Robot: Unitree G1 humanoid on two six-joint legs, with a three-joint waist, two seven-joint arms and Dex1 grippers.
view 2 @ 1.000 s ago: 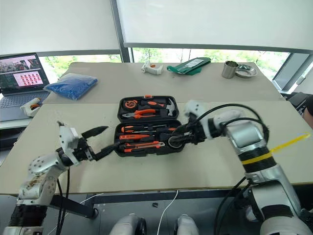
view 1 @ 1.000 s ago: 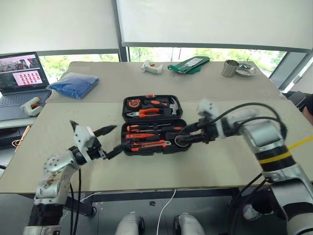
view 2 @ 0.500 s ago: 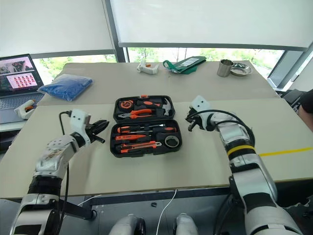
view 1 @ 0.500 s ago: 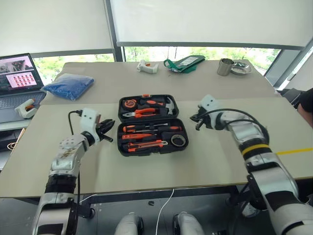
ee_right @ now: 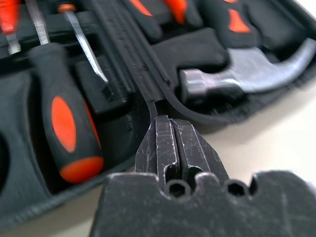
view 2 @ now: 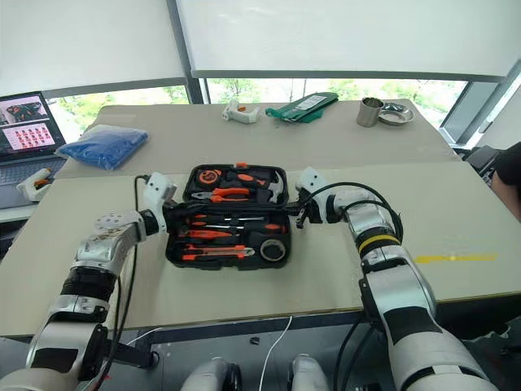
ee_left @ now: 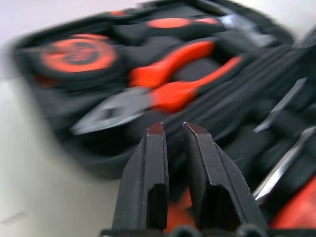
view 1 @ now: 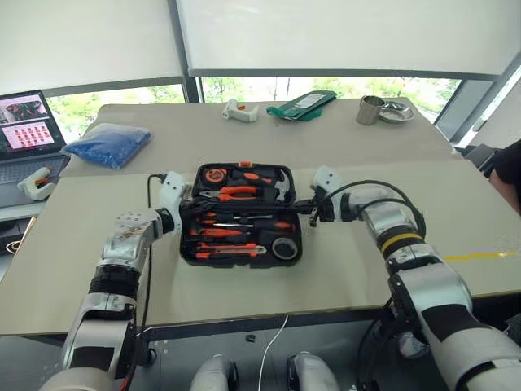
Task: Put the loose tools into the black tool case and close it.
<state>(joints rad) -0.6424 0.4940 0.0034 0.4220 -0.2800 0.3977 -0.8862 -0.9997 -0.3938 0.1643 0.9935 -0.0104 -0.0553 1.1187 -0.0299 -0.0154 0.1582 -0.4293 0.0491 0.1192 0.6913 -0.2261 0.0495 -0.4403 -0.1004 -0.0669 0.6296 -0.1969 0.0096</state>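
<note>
- Head views: black tool case [view 1: 242, 213] lying open near the middle of the front desk [view 1: 342, 269], lid half away from the robot, tray half nearer.
- In the lid half: tape measure [view 1: 219, 173], orange-handled pliers [view 1: 236, 193] and hammer [view 1: 273, 181] seated in their slots.
- In the tray half: orange-and-black screwdrivers [view 1: 244, 222], an orange-black utility knife [view 1: 220, 250] along the near edge, a grey tape roll [view 1: 284, 248] in the near right corner.
- Left pincer [view 1: 190, 213] at the case's left edge near the hinge line, fingers nearly together; right pincer [view 1: 313, 213] at the case's right edge near the hinge line, fingers pressed shut. Nothing seen held by either.
- On the far desk: a blue bag [view 1: 108, 144] at left, a white object [view 1: 235, 112], a green pouch [view 1: 301, 105], a metal cup [view 1: 369, 109] beside a small metal dish [view 1: 396, 114]; a laptop [view 1: 22, 132] at far left.
- Left wrist view: two black fingers [ee_left: 147, 187] with a narrow gap between them, empty, pointing over the case edge toward the blurred pliers and tape measure.
- Right wrist view: fingers [ee_right: 165, 148] closed flat against each other, tips at the case's rim by the hinge, hammer head and a screwdriver handle [ee_right: 66, 123] just beyond. Contact with the rim: cannot tell.
</note>
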